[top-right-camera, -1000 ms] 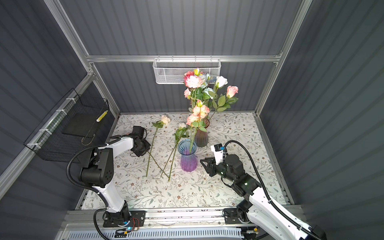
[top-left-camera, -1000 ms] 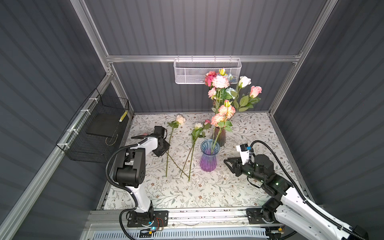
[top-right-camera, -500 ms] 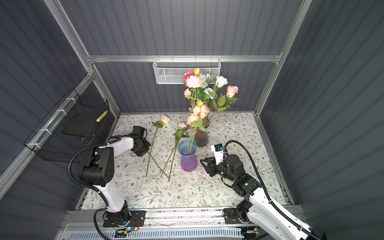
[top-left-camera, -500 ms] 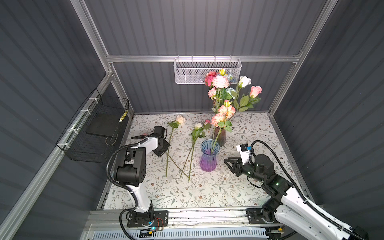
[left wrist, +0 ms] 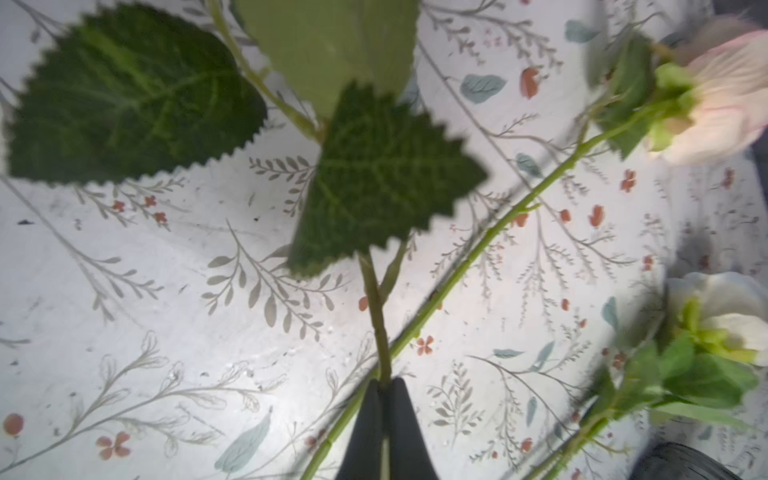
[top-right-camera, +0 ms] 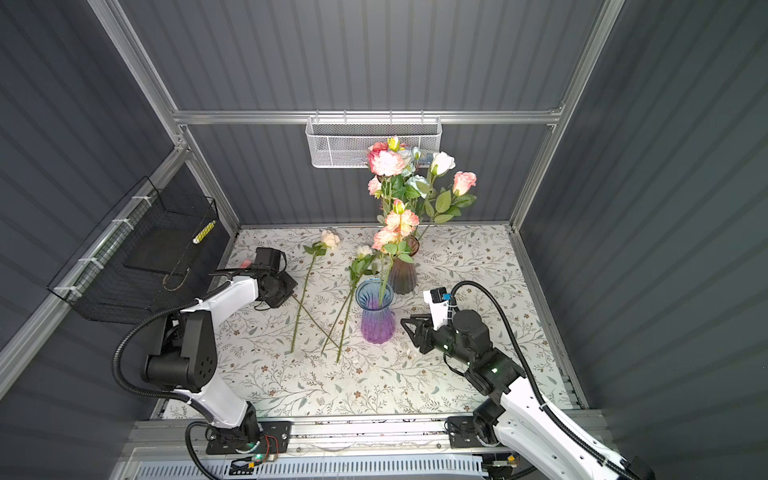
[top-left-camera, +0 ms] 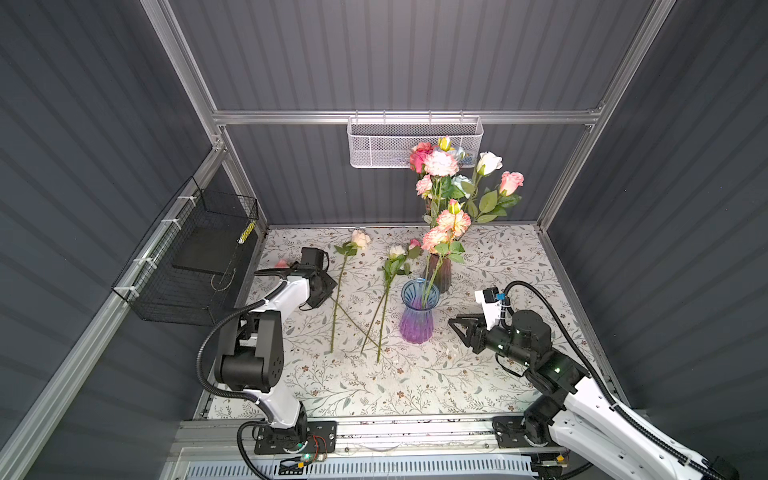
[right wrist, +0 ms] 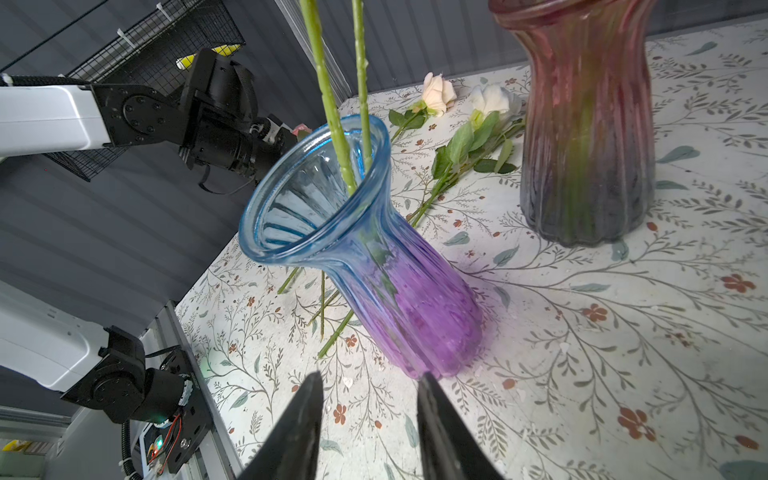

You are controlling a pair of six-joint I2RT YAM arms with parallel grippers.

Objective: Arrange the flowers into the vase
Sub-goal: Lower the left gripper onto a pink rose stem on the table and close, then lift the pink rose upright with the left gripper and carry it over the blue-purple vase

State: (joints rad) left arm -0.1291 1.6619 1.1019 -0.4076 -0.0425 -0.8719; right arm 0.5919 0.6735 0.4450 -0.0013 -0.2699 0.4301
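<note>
pincer on left (left wrist: pixel 384 381) clenched on flower stem (left wrist: pixel 375 299); right pincer (right wrist: pixel 370 380) parted beside vase (right wrist: pixel 415 299).

I see my right gripper (right wrist: pixel 370 375) with jaws apart, nothing between them, tips near the foot of the blue-purple vase (right wrist: pixel 399 291). Two green stems (right wrist: pixel 328 95) stand in it. Dark red vase (right wrist: pixel 582 145) beyond; flowers (right wrist: pixel 465 141) lie on the table (right wrist: pixel 623 332)

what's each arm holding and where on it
Left jaws are shut on a flower's green stem, on the bare stretch below its leaves. Right jaws stand open, holding nothing.
</note>
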